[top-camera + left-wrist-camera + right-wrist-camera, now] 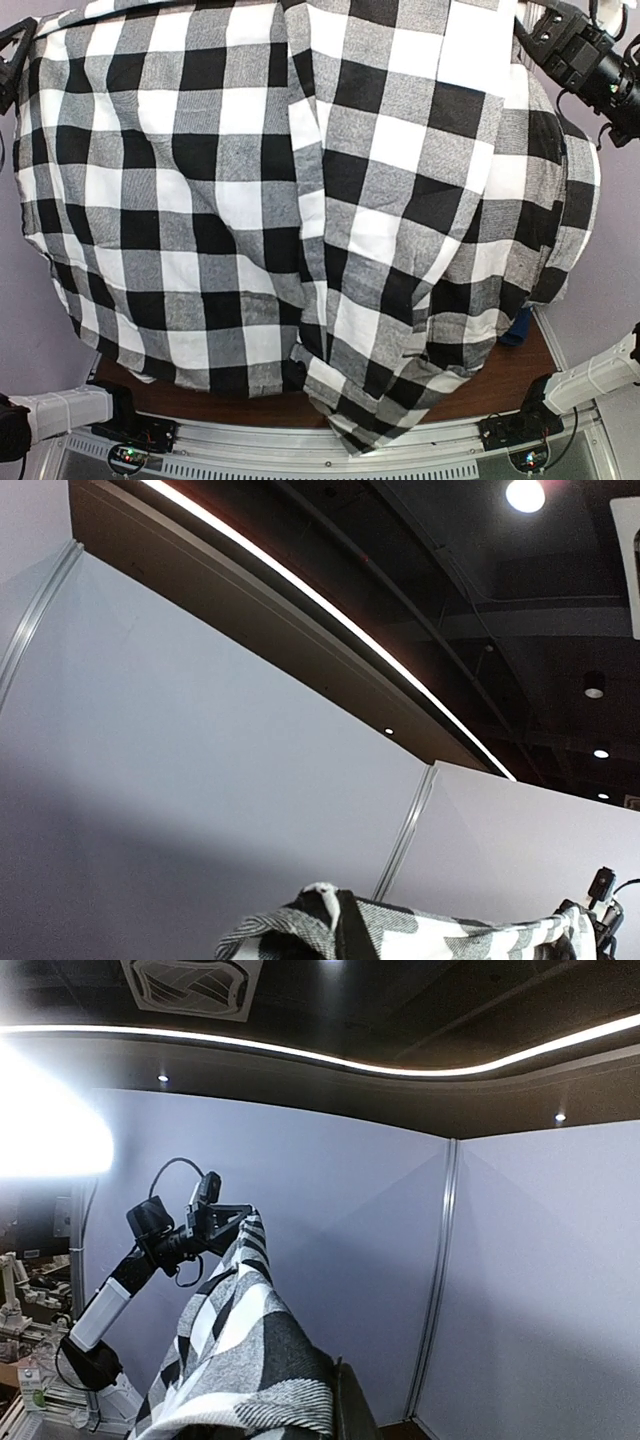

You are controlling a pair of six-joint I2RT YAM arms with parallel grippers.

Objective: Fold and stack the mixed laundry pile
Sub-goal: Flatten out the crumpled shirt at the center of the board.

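Shirt [300, 200] hangs clamped betw. L fingers [232, 1213], R fingers [537, 30].

Top view: black-and-white checked fabric shirt [300, 200] hides nearly all of the brown wooden tabletop [500, 385]; the shirt's upper part is cut by the frame edge. Small blue scrap [518, 328] at its right hem: unidentifiable. Left wrist view: shirt cut by bottom edge. Right wrist view: left side lost to glare.

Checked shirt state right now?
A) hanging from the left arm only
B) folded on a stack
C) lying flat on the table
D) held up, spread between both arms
D: the checked shirt hangs spread across the top view, with its upper corners pinched in the shut jaws of the left arm and the right arm.
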